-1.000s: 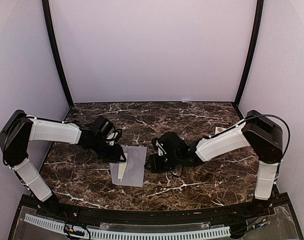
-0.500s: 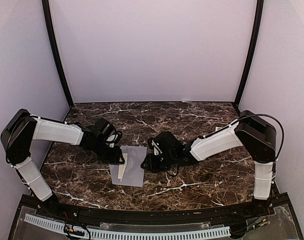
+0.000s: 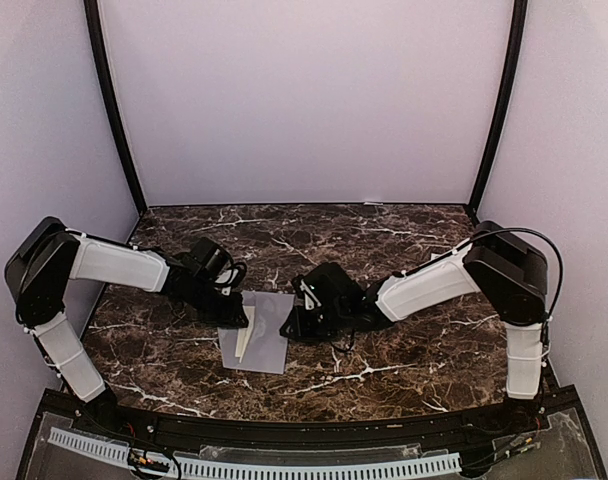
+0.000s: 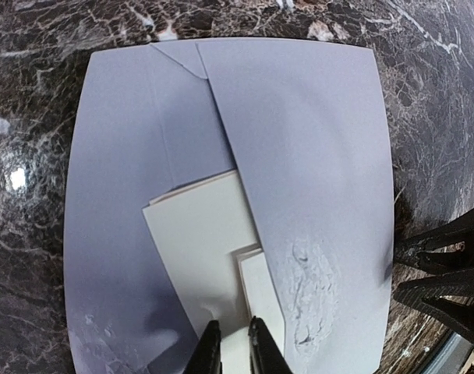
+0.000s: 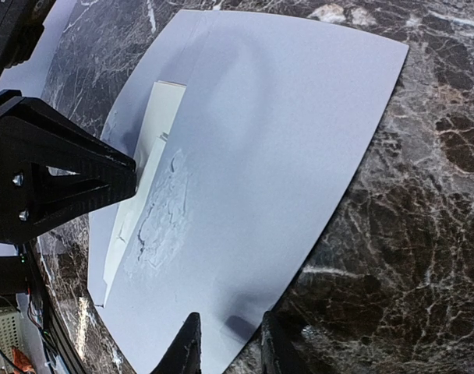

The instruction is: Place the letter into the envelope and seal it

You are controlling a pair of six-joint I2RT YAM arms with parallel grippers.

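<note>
Near the front middle of the desk [image 3: 404, 240] the envelope [image 3: 266, 335] lies flat, its long side running from 6 to 12 o'clock. The cream letter [image 4: 198, 257] is part way in: its 3 o'clock side is tucked under the envelope's upper sheet and its 9 o'clock side shows bare. The left hand [image 4: 235, 351], reaching in from 9 o'clock, has its fingers drawn narrow with the letter's outer edge between them, but they are still apart, not yet pinching that edge. The right hand [image 5: 229, 343], coming from 3 o'clock, is also narrow and sits at the envelope's opposite edge; I cannot tell whether it grips the paper. A scuffed, wrinkled patch [image 4: 307, 288] marks the upper sheet just over the hidden part of the letter.

There is no pinch yet, so a push toward 3 o'clock could buckle the thin letter or let it slip free. If the right hand does not truly pin the envelope, the envelope may skate over the polished stone along with the letter. If it clamps both sheets, the pocket closes and the letter jams, perhaps at the scuffed patch
</note>
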